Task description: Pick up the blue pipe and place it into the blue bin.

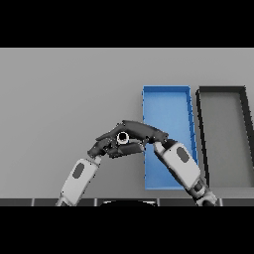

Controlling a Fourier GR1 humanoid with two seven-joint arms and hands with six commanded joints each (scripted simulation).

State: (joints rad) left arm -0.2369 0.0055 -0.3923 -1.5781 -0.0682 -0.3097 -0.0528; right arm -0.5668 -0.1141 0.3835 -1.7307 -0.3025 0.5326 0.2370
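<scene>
From my station, I see the left arm coming up from the lower edge, its grey and white forearm slanting toward the middle of the grey desk [64, 99]. The left hand [101, 147] sits at centre, fingers curled in toward the right hand; I cannot tell whether they actually grip anything, because the two hands overlap there.

Between the hands I make out a small pale ring with a dark centre, which looks like the open end of a pipe [123, 137] seen head-on. I see no blue on it, since the fingers hide the rest of its body. It sits just left of the blue bin, above the desk surface rather than over the bin.

The right hand [141, 131] lies across the top of that ring, its dark fingers stretched leftward and curved over it, so I read it as closed round the pipe. Its forearm runs down and right, crossing the lower part of the blue bin [166, 104].

The bin is a long open tray, standing lengthwise away from me. Just beside it on the right, slightly apart, stands a dark grey bin [221, 92] of similar shape.
</scene>
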